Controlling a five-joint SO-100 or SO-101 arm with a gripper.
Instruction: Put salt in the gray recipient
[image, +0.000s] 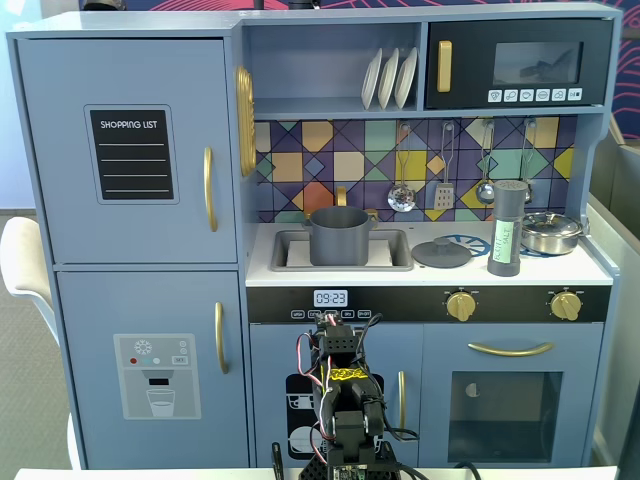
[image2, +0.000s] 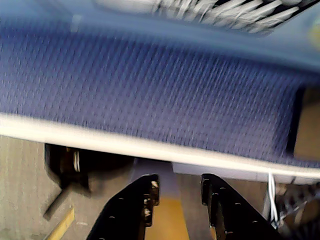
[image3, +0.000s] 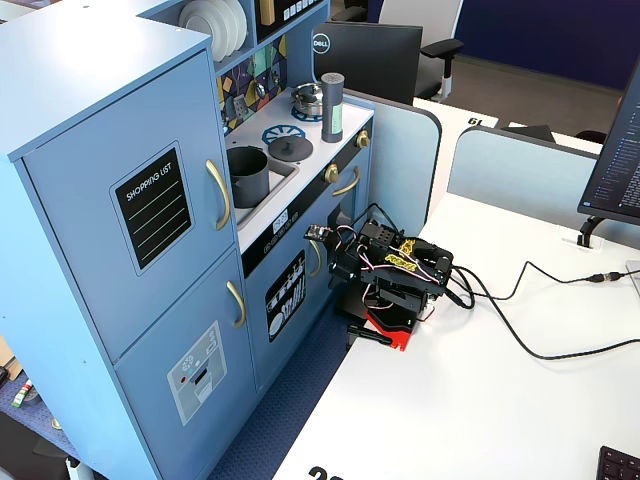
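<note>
The salt (image: 507, 228) is a tall dark gray shaker with a pale green label. It stands upright on the toy kitchen's counter, right of the sink, and also shows far back on the counter (image3: 332, 107). The gray recipient (image: 338, 235), a matte pot, sits in the sink (image3: 247, 175). My arm (image: 340, 400) is folded low in front of the kitchen's lower doors (image3: 390, 275), far below both. In the wrist view my gripper (image2: 179, 181) points down at a white table edge and blue carpet. Its jaws stand apart with nothing between them.
A flat gray lid (image: 441, 253) lies between the sink and the salt. A shiny steel pan (image: 551, 232) sits right of the salt. Utensils hang on the tiled back wall. Cables (image3: 540, 300) trail across the white table behind the arm.
</note>
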